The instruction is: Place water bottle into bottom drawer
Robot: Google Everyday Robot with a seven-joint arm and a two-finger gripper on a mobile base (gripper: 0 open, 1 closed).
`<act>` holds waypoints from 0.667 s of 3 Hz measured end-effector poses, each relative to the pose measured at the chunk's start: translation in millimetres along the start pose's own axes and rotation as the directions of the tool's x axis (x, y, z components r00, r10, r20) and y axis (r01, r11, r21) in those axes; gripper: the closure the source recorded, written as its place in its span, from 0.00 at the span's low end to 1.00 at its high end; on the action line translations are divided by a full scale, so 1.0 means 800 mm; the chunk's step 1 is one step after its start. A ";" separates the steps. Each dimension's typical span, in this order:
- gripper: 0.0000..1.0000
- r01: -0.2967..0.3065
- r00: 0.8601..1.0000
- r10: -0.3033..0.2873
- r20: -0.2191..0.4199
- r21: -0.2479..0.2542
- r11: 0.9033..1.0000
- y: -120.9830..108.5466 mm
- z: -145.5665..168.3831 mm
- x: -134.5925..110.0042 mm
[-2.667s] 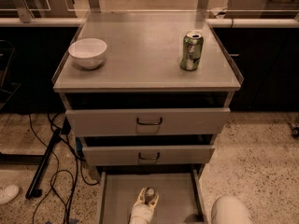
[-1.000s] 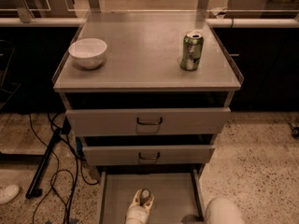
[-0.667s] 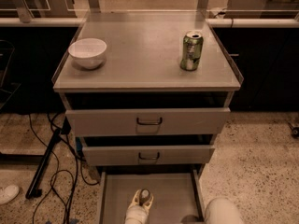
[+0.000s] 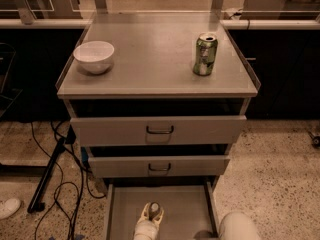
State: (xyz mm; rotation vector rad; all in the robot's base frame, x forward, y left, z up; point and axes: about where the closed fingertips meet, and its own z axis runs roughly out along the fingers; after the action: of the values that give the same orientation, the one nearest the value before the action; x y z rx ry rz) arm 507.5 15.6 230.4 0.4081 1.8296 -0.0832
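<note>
The bottom drawer (image 4: 186, 204) is pulled open at the foot of the grey cabinet, with its flat floor and thin side walls showing. My gripper (image 4: 152, 213) reaches into it from the lower edge of the view. Its pale fingers (image 4: 143, 215) are opening around the water bottle (image 4: 154, 207). Only the bottle's rounded top shows between them, seen from above. The rest of the bottle is hidden by the gripper. The two upper drawers are slightly open.
A white bowl (image 4: 94, 56) and a green soda can (image 4: 205, 54) stand on the cabinet top (image 4: 150, 59). A pale rounded part of my arm (image 4: 239, 227) sits at the drawer's right front corner. Black cables (image 4: 60, 184) and a shoe (image 4: 9, 207) lie on the floor to the left.
The gripper with the bottle has shifted slightly left inside the bottom drawer, and the rounded arm part has moved a little left too. Nothing else has moved.
</note>
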 end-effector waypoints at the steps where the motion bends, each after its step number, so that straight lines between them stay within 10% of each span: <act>1: 0.20 0.000 1.000 0.000 0.000 0.000 1.000 0.000 0.000 0.000; 2: 0.00 0.000 1.000 0.000 0.000 0.000 1.000 0.000 0.000 0.000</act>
State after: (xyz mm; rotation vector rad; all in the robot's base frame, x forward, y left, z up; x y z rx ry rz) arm 507.5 15.6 230.3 0.4080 1.8297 -0.0830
